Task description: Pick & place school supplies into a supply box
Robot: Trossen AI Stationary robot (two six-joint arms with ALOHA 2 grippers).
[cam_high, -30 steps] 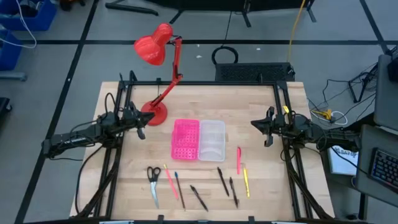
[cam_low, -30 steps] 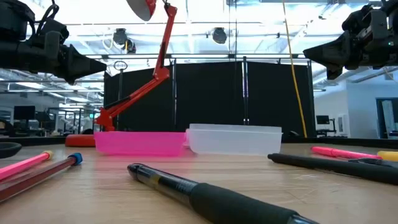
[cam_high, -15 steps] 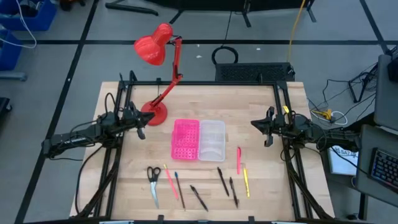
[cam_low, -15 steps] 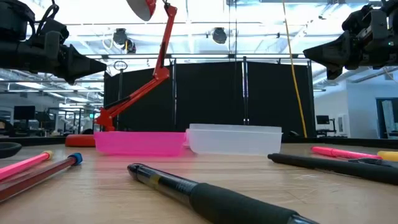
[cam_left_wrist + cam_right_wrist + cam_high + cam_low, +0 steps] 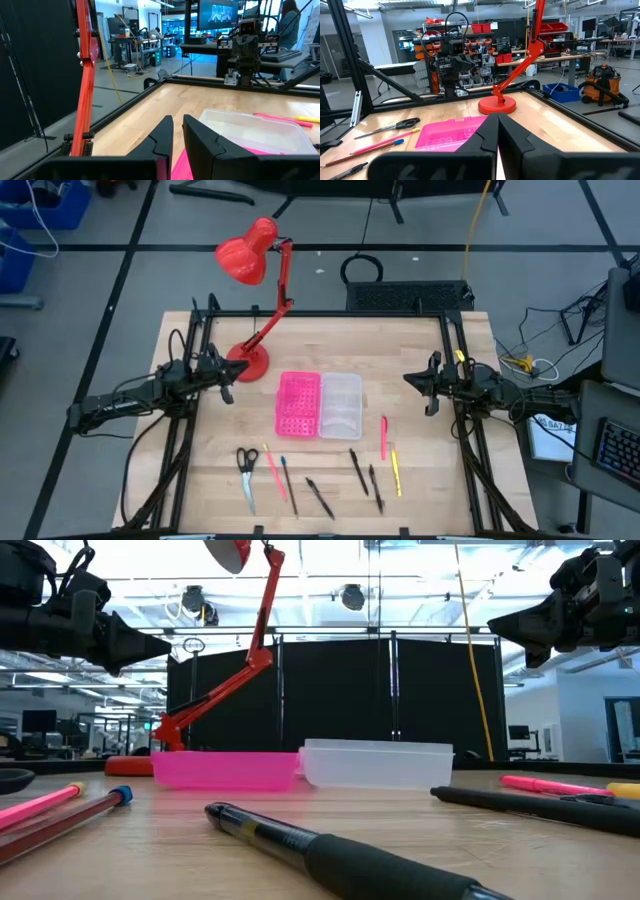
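A lab hall with black curtains, benches and monitors lies behind a pale wooden counter (image 5: 420, 350) framed in black rails; a red desk lamp (image 5: 252, 290) stands at its far left corner. The clear supply box (image 5: 340, 404) sits mid-counter, touching a pink perforated tray (image 5: 298, 403); placed so, either arm could probably reach it. Nearer the front edge lie the scissors (image 5: 246, 465), a pink pencil (image 5: 273, 467), dark pens (image 5: 358, 471), a pink pen (image 5: 384, 436) and a yellow pen (image 5: 396, 473), none yet boxed. The left gripper (image 5: 228, 383) hovers by the lamp base, jaws slightly apart, empty; the right gripper (image 5: 424, 388) hovers opposite, jaws pressed together, holding nothing; both seem to wait.
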